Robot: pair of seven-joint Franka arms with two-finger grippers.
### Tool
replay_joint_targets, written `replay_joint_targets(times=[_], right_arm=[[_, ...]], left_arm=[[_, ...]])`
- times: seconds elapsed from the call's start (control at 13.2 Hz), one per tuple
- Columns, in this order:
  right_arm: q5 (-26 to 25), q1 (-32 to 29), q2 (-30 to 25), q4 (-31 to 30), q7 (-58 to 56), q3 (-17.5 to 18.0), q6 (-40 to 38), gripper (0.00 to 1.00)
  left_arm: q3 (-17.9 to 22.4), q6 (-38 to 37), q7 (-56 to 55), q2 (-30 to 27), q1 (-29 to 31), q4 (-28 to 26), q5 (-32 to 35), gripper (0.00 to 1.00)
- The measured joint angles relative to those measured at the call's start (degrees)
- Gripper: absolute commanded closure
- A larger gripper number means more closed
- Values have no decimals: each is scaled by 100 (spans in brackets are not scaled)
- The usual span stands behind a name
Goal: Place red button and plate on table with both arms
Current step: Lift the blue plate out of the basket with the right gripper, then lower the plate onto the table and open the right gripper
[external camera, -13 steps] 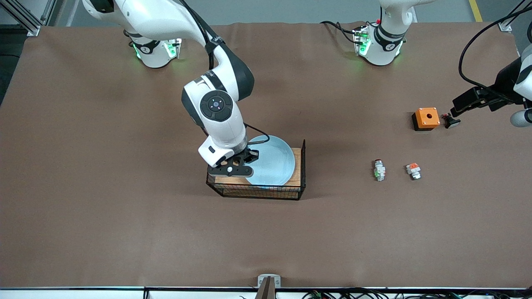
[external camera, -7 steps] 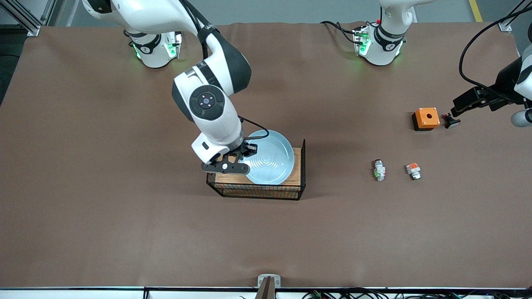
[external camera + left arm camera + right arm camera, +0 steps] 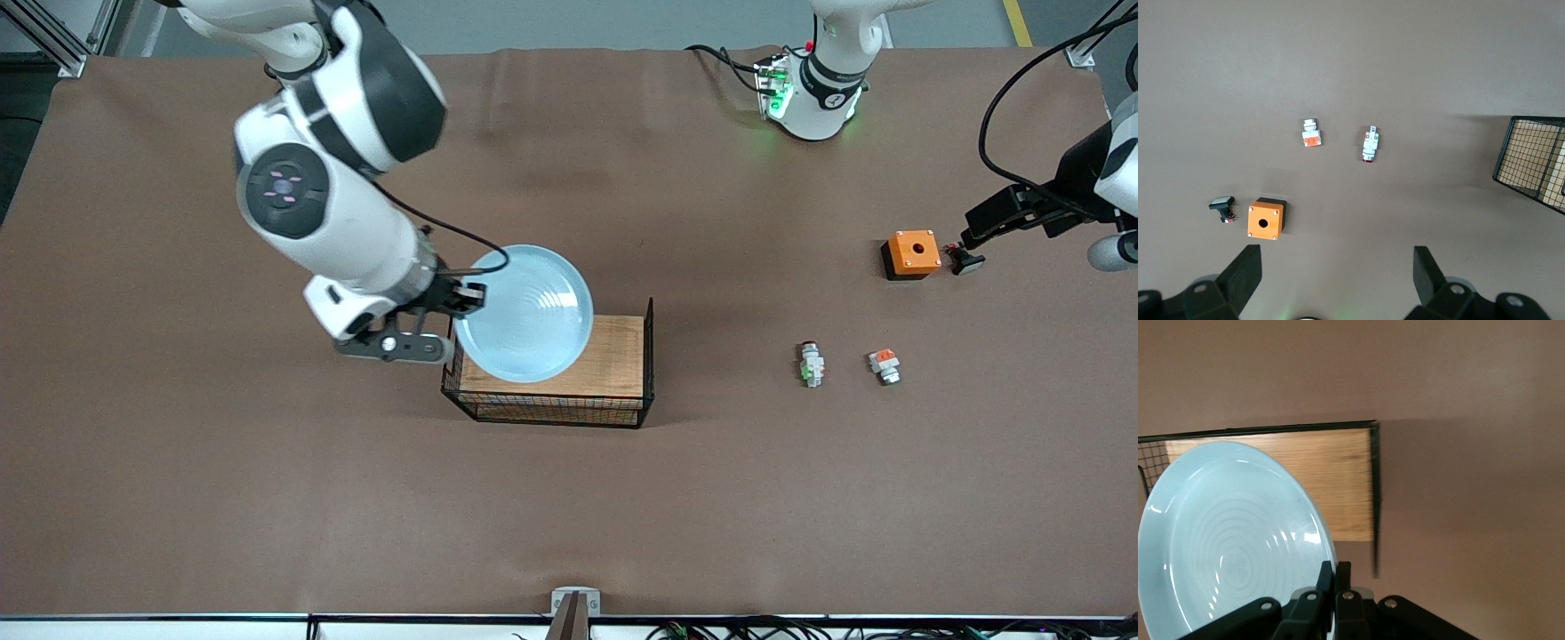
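We saw the right gripper [image 3: 462, 302] pinched shut on the rim of the plate [image 3: 524, 313], holding it up in the air over the right-arm end of the wooden rack [image 3: 587, 369]. The plate hung above the rack top, not resting on it, tilted a bit. In the right wrist view the two fingers [image 3: 1335, 587] sat closed against the plate [image 3: 1231, 533] edge, with the rack [image 3: 1331, 480] top showing bare wood below it.

The red button [image 3: 810, 364] lay on the table [image 3: 267, 498], well apart from the rack, toward the left arm's end. Just beside the button, still more toward the left arm's end, lay the white part with an orange block [image 3: 885, 365]. Farther from the front camera than the rack, and toward the left arm's end too, sat the orange box [image 3: 911, 254], with the black-headed button piece [image 3: 963, 259] just beside it.

The left gripper [image 3: 987, 222] waited in the air, over the table near the black-headed piece, well apart from the rack. In the left wrist view its fingers [image 3: 1238, 277] stood wide apart with nothing between them. That view also showed the red button [image 3: 1369, 143], the orange-block part [image 3: 1311, 132], the orange box [image 3: 1266, 219], the black-headed piece [image 3: 1222, 207] and a corner of the rack [image 3: 1531, 160].
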Motion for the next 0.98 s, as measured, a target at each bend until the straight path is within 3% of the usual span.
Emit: replay_joint_targets(times=[0.38, 0.53, 0.98], right_arm=[[18, -1731, -114, -205, -3080, -62, -422, 100], [17, -2291, -76, -561, -3933, -62, -181, 100], [20, -3365, 80, -2760, -6248, -59, 2550, 100]], left_arm=[[1192, -1, -3, 1, -1180, 4, 0, 0], [1405, -2, -3, 1, -1365, 6, 0, 0], [1432, -6, -3, 1, -1362, 11, 0, 0]])
